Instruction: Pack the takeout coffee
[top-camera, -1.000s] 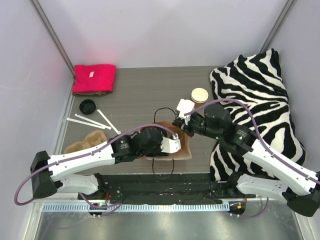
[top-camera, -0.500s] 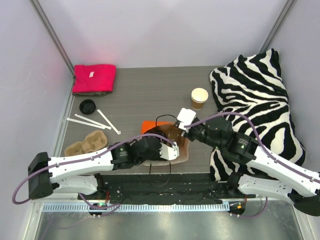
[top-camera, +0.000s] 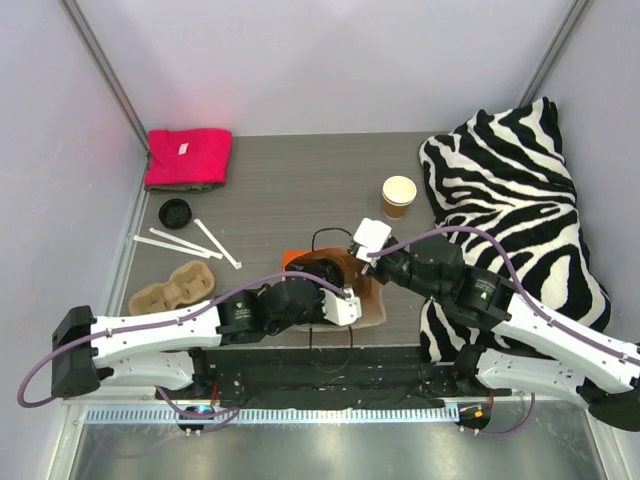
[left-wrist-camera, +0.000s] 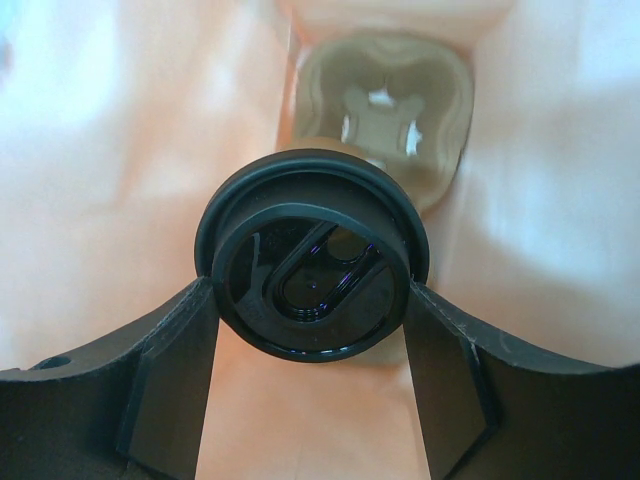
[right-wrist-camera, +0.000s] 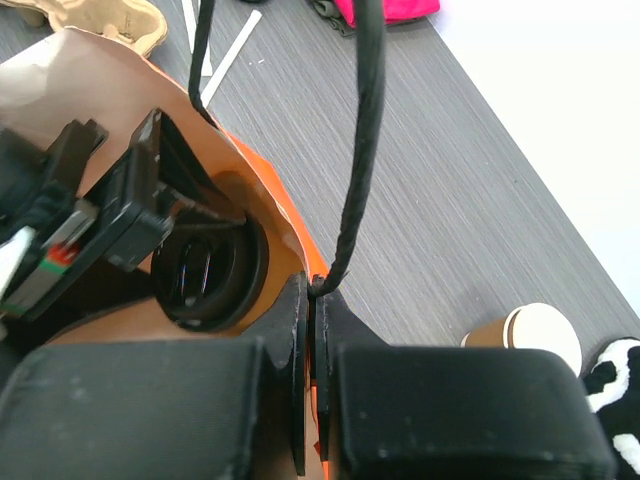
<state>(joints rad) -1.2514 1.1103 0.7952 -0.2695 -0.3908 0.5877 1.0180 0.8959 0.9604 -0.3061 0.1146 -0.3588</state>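
Note:
The takeout coffee, a cup with a black lid (left-wrist-camera: 312, 265), is held between my left gripper's (left-wrist-camera: 312, 300) fingers inside the orange bag (left-wrist-camera: 120, 200). It hangs above a moulded cup tray (left-wrist-camera: 385, 110) at the bag's bottom. In the top view the left gripper (top-camera: 338, 298) is sunk in the bag (top-camera: 300, 262). My right gripper (right-wrist-camera: 313, 295) is shut on the bag's rim (right-wrist-camera: 275, 205) where the black cord handle (right-wrist-camera: 362, 150) attaches, holding the mouth apart. The lid (right-wrist-camera: 205, 270) shows there too.
A second brown cup without lid (top-camera: 398, 194) stands right of centre. A loose black lid (top-camera: 175, 212), white stirrers (top-camera: 185, 241) and a second cup tray (top-camera: 172, 283) lie at the left. A red cloth (top-camera: 188, 157) lies at the back left, a zebra cloth (top-camera: 520, 200) at the right.
My left gripper is still in the bag with the cup. The right gripper has turned slightly with the bag's rim; more of the orange wall shows.

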